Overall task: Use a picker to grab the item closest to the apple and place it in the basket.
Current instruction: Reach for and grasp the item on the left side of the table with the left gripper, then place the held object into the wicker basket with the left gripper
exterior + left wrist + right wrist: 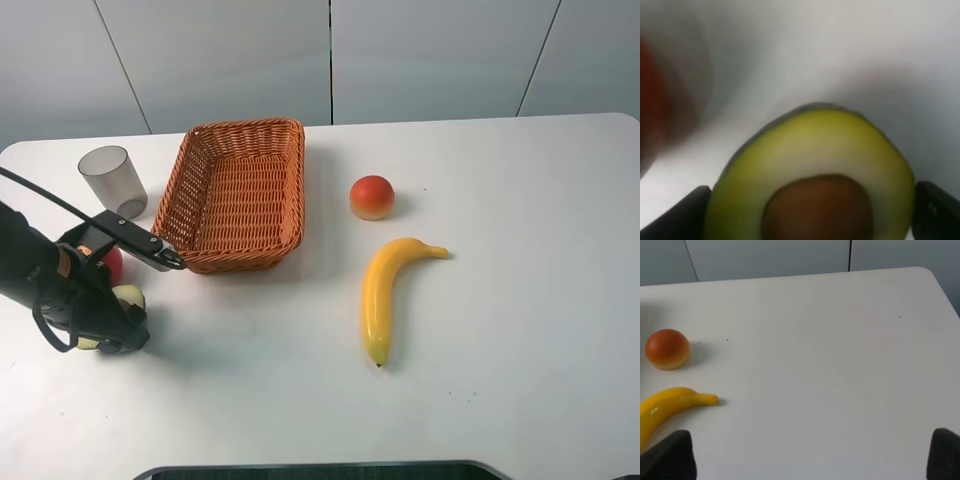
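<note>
Outside basket [245, 124], avocado half [810, 150], perhaps gripped.

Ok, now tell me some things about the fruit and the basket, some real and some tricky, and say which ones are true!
1. The basket has nothing in it. True.
2. The banana is inside the basket. False: it lies on the table, to the right of the basket.
3. The avocado half sits between the fingers of the left gripper. True.
4. The cup has fallen on its side. False: it stands upright, left of the basket.
5. The right gripper is holding the banana. False: it is open with nothing between its fingers, and the banana lies off to one side.
</note>
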